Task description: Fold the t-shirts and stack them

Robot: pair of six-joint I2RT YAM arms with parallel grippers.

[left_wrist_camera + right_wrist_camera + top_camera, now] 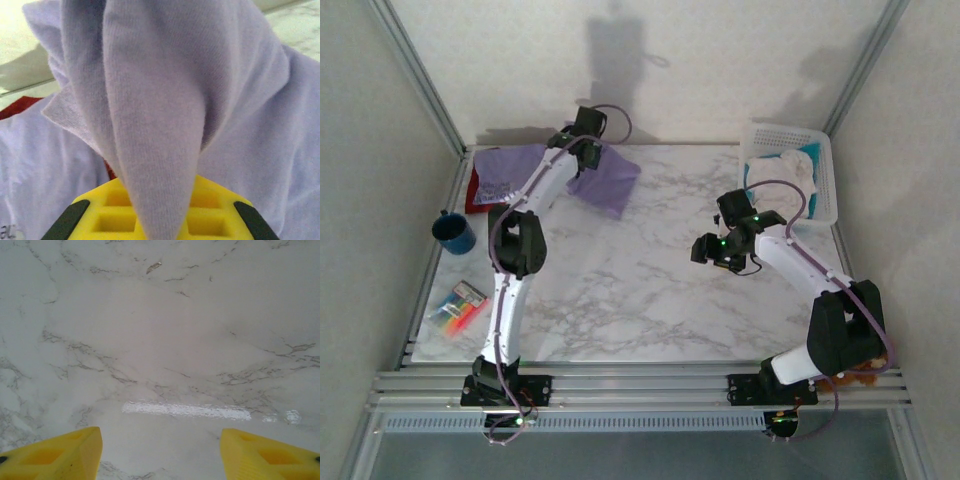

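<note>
My left gripper point(584, 137) is at the far left of the table, shut on a fold of a plain lavender t-shirt point(611, 181) that hangs from it down to the marble. In the left wrist view the pinched cloth point(155, 125) runs down between the yellow fingers point(215, 210) of the gripper point(160, 226). Beside it lies a lavender t-shirt with dark lettering point(503, 170) on top of a red t-shirt point(474, 197), whose red edge point(15, 107) peeks out. My right gripper point(706, 250) hovers open over bare marble point(165, 340) at centre right, nothing between its fingers point(65, 455).
A white basket point(825, 180) holding pale cloth stands at the back right. A blue mug point(453, 232) and a pack of coloured markers point(457, 306) sit along the left edge. Metal frame posts rise at both back corners.
</note>
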